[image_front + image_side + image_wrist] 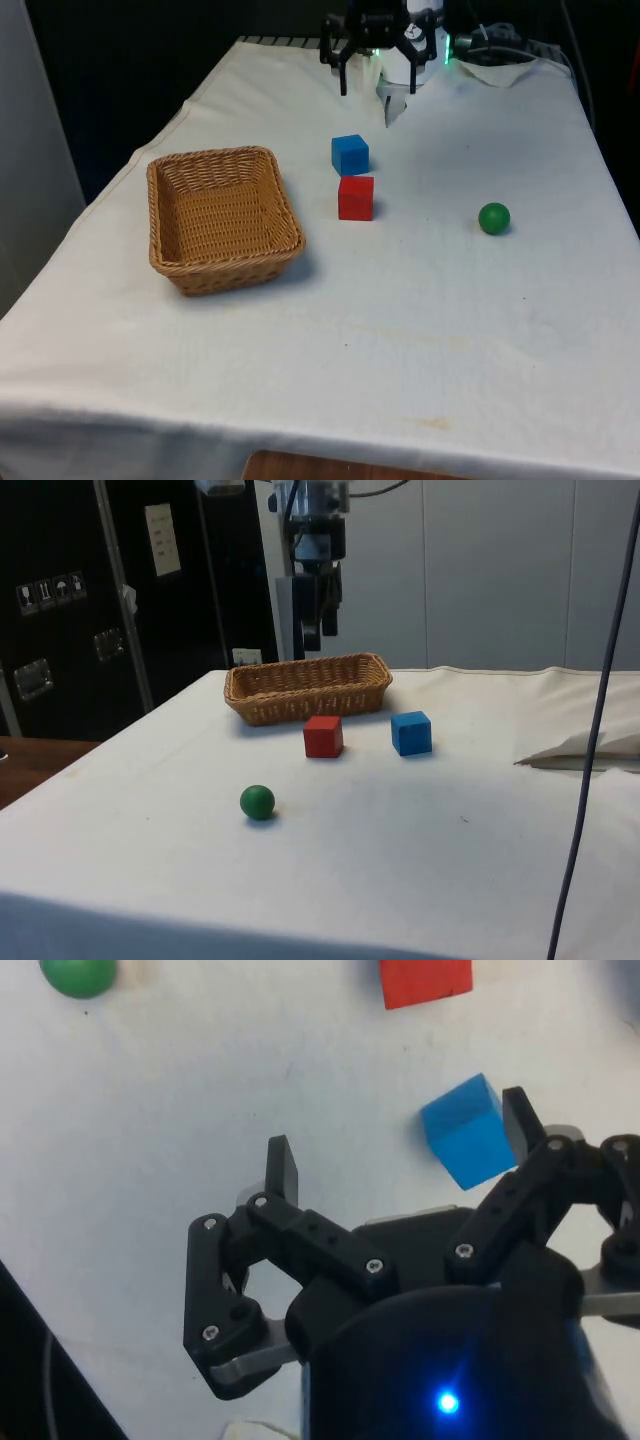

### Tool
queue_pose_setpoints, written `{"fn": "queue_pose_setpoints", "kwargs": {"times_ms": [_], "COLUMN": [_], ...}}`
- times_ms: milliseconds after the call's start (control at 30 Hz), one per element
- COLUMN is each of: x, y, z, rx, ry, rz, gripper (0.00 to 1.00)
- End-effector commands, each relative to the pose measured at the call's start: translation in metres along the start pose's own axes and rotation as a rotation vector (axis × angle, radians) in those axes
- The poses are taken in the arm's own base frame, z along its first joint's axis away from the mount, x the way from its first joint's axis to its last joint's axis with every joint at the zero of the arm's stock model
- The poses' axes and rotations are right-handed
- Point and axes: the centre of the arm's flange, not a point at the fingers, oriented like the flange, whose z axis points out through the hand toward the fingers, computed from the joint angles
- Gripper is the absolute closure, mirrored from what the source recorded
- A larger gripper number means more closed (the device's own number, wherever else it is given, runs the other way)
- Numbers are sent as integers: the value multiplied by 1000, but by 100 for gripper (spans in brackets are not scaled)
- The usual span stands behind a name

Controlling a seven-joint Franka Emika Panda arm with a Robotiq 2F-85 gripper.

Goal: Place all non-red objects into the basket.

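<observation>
A wicker basket (pixel 228 268) (pixel 305 702) stands empty on the front view's left. A blue cube (pixel 350 154) (pixel 411 732) (pixel 465 1138) sits just beyond a red cube (pixel 356 197) (pixel 323 736) (pixel 425 980), a small gap between them. A green ball (pixel 494 217) (pixel 257 801) (pixel 78 974) lies alone on the front view's right. My gripper (pixel 378 85) (pixel 318 630) (pixel 400 1145) hangs open and empty high above the cloth, roughly over the red cube. In the wrist view one fingertip (pixel 520 1118) appears beside the blue cube.
A raised fold of white cloth (pixel 395 100) (pixel 585 750) sits near the table's far end. Cables (pixel 500 45) lie at the far corner, and a thin cable (pixel 595 710) hangs close to the side camera.
</observation>
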Motion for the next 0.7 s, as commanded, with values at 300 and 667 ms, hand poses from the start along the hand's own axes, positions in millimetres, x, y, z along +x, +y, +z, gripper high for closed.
{"fn": "queue_pose_setpoints", "kwargs": {"times_ms": [300,667], "x": [-5,-14], "y": [-18,-53], "z": [10,29], "rx": [27,53], "ry": [28,58], "rz": [-1,-9], "gripper": [0,0]}}
